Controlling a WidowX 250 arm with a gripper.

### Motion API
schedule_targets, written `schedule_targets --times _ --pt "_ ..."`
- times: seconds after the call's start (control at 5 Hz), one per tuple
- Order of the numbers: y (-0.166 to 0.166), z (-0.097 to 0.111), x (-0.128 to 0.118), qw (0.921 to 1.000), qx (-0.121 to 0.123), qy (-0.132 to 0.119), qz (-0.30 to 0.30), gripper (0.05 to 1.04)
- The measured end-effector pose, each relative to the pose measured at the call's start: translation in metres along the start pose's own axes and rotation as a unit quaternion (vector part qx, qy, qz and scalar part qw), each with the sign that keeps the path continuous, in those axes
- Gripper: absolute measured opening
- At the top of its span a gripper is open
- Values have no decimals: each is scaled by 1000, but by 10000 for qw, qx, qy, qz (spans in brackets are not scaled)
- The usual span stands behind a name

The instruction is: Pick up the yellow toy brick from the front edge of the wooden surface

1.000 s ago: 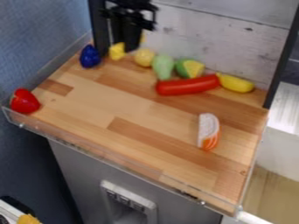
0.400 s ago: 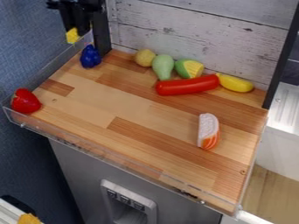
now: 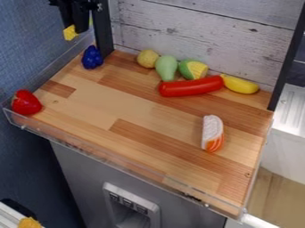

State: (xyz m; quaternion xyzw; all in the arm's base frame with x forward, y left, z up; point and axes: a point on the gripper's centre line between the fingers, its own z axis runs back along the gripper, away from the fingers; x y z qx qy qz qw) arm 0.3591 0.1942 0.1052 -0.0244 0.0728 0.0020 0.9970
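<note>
A yellow piece (image 3: 70, 32) is gripped in the black gripper (image 3: 76, 28), which is closed down on it; it pokes out low and toward the picture's left from the fingers, part hidden, so its long axis cannot be told. Both hang up off the wooden board (image 3: 101, 102) by its back left corner, beside a black post (image 3: 102, 31), though whether just inside or outside the left edge is hard to say. Nearest below, and a little to the right, a blue lumpy thing (image 3: 92, 57) sits by that corner. Next along the back edge come a yellow round fruit (image 3: 147, 58), a pale green pear shape (image 3: 166, 68) and a green-and-yellow piece (image 3: 193, 69), close together. In front of these a long red piece (image 3: 191, 86) lies roughly along the back edge, its right end against a yellow banana-like piece (image 3: 241, 84) near the back right corner. A white-and-orange piece (image 3: 212, 133) lies toward the right edge, pointing frontward, and a red pepper-like thing (image 3: 26, 103) sits at the front left corner
</note>
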Motion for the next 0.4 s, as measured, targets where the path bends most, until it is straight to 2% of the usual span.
schedule_targets --times 0.2,0.4 --pt "-6 -1 3 9990 15 15 -444 202" --pt "-11 -1 6 9984 28 29 -565 202"
